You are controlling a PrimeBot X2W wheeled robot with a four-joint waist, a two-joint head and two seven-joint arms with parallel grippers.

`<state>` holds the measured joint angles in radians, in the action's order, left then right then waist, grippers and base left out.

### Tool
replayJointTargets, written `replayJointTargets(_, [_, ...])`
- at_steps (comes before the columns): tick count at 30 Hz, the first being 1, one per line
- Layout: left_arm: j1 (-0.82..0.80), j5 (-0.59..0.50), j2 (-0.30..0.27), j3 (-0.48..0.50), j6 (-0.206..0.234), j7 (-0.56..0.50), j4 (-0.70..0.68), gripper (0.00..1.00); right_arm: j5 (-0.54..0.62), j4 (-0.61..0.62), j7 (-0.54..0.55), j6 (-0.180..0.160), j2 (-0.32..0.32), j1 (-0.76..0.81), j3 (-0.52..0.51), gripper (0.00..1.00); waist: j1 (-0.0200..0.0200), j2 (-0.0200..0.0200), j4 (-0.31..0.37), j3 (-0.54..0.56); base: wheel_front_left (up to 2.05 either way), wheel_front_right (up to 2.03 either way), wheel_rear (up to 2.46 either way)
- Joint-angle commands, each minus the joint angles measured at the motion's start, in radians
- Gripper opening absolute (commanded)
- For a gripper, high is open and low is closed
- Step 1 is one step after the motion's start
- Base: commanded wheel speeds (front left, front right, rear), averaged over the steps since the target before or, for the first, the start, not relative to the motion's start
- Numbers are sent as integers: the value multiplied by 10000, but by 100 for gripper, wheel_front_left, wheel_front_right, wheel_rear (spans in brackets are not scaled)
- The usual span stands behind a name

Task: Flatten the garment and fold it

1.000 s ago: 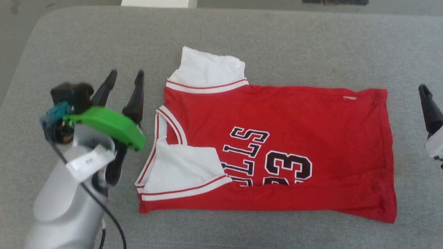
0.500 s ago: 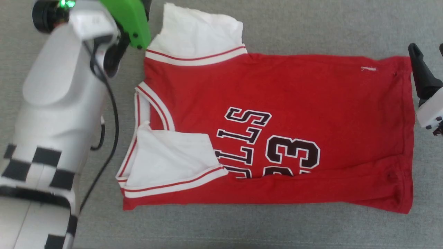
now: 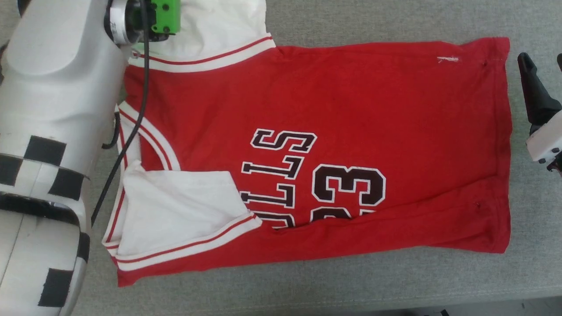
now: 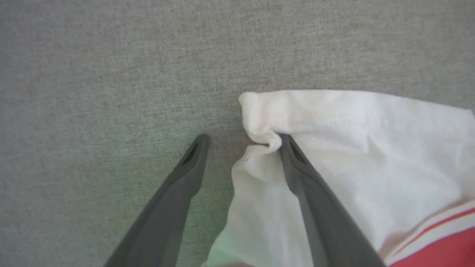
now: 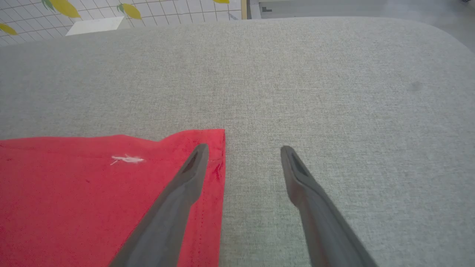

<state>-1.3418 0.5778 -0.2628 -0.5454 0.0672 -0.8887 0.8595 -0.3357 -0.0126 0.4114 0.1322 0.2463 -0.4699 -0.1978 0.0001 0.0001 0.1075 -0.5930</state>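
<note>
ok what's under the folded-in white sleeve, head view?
Sleeve lies on the shirt's red front, with its cuff reaching the print. The fabric beneath it is covered, but some of the lettering runs under its edge.

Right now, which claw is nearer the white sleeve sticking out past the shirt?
Left. The left claw straddles the sleeve's crumpled edge; the right claw is by the red hem corner, the opposite end.

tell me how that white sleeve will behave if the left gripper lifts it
Probably floppy: the sleeve lies crumpled, its edge curled inside the open left gripper, so it should drape. Likely light, since it wrinkles like thin cloth. Lifted, it would probably tug the attached garment along the grey cushion.
</note>
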Motion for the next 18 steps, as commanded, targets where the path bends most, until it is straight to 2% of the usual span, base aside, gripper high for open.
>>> replayJointTargets(1, [426, 67, 30, -102, 56, -376, 168, 100, -67, 0, -113, -15, -26, 30, -33, 100, -1, -1, 111, -146, 0, 0, 0])
replayJointTargets(2, [519, 149, 58, -101, 48, -568, 132, 87, -62, 1, -127, -15, -27, 21, -46, 100, -1, -1, 106, -161, 0, 0, 0])
replayJointTargets(3, [607, 222, 75, -90, 43, -673, 31, 27, -52, 5, -143, -15, -27, 9, -62, 100, -1, -1, 95, -179, 0, 0, 0])
replayJointTargets(5, [765, 356, 87, -60, 10, -813, -159, 0, -28, 9, -152, -15, -3, -19, -83, 100, -1, -1, 54, -185, 0, 0, 0])
replayJointTargets(8, [939, 536, 111, 32, -87, -688, -540, 0, 46, 30, -36, -15, 135, -69, -55, 100, -1, -1, -45, -114, 0, 0, 0])
replayJointTargets(12, [1031, 741, 111, 158, -235, -493, -1122, 0, 149, 149, 655, -15, 467, -371, 33, 100, -1, -1, -163, 16, 0, 0, 0])
replayJointTargets(18, [1037, 853, -70, 242, -258, -507, -1945, 0, 184, 201, 3301, -15, 1351, -1601, 1039, 100, -1, -1, -289, 73, 0, 0, 0])
